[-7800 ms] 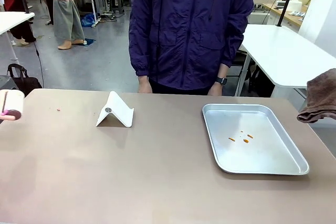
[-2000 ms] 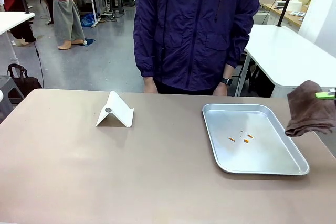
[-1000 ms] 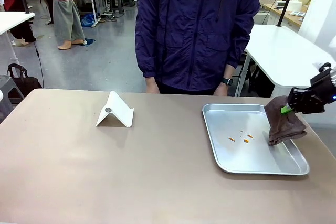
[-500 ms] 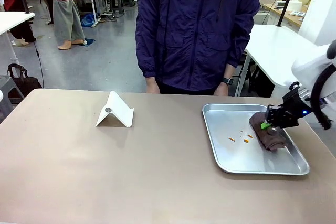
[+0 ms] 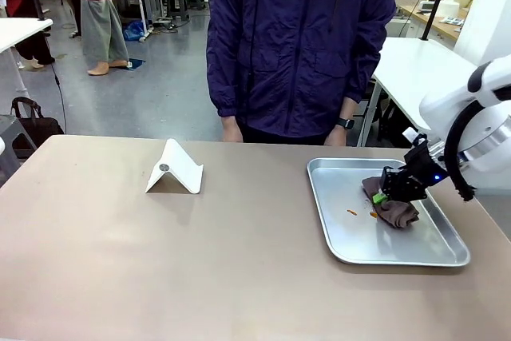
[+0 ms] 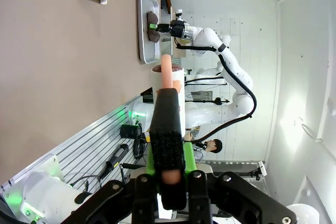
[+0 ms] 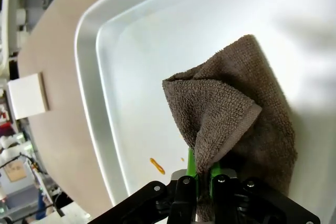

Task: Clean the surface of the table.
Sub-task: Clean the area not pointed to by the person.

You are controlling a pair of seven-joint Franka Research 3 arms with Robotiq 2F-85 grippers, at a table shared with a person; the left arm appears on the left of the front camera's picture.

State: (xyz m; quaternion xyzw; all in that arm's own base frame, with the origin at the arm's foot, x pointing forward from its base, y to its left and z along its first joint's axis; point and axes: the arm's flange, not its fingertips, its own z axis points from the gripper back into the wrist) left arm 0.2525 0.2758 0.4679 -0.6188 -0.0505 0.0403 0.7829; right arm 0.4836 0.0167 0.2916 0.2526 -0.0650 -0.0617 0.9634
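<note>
The right claw (image 5: 382, 197) is pressed together on a fold of a brown towel (image 5: 391, 207). In the right wrist view its green pads (image 7: 191, 167) pinch the cloth's lower edge, and the rest of the towel (image 7: 231, 124) spreads up toward 12 o'clock, lying on the floor of the tray. The claw comes in from 3 o'clock, low over the silver tray (image 5: 329, 221). Just beside the towel, at its 9 o'clock in the front view, a few small orange specks (image 5: 352, 212) lie on the metal; one orange streak (image 7: 156, 166) shows near the claw.

The left claw (image 6: 168, 98) is closed on the pink handle of a roller (image 6: 166, 72), whose white roll sits just past the fingertips, held off the table's edge.

The table (image 5: 200, 261), taupe-brown and matte, carries the tray at 3 o'clock of its middle. A white folded card stand (image 5: 176, 167) stands at 10 o'clock, well apart from the tray. At 12 o'clock a person in a dark purple jacket (image 5: 299, 45) stands at the far edge, one hand (image 5: 230, 129) hanging near the tabletop.
</note>
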